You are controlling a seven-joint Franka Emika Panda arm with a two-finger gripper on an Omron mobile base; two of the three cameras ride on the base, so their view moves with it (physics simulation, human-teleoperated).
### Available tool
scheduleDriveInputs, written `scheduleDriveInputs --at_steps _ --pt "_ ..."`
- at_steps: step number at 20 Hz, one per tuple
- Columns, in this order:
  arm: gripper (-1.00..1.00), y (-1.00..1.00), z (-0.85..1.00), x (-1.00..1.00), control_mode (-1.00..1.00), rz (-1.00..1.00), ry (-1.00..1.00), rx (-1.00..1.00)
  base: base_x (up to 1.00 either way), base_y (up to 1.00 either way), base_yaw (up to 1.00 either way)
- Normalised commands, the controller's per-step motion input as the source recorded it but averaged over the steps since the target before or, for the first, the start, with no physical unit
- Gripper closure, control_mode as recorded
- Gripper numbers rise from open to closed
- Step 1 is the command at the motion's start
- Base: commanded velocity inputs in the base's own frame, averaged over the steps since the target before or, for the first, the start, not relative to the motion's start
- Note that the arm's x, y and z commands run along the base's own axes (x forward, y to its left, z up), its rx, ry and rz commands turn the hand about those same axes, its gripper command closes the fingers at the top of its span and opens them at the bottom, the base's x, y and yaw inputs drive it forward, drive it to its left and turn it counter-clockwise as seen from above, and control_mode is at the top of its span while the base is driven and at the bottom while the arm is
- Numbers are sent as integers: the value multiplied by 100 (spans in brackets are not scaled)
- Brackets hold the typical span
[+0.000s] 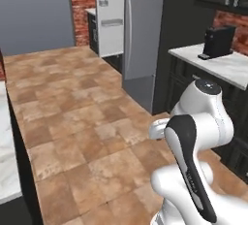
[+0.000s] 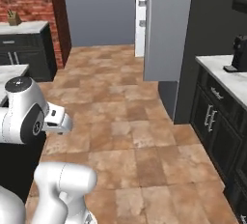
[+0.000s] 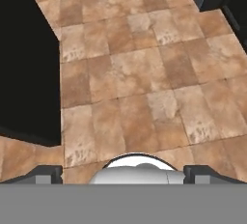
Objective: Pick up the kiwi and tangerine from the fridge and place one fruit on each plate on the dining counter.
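Gripper [image 3: 123, 175] stood wide and empty above tiled floor [image 3: 144, 73], fridge [image 1: 138, 30] well ahead, door open.

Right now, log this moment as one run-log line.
phase: approach | gripper: open, empty, above tiled floor | fridge: ahead, door open | fruit: not picked
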Motion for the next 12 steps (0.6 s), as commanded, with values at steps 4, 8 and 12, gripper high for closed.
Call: scheduleDriveInputs --at_steps 4,8,12 --pt "-100 0 0 0 100 0 0 0 100 -15 29" --pt "-100 0 0 0 100 0 0 0 100 -6 13" --pt "-100 0 0 0 100 0 0 0 100 -13 7"
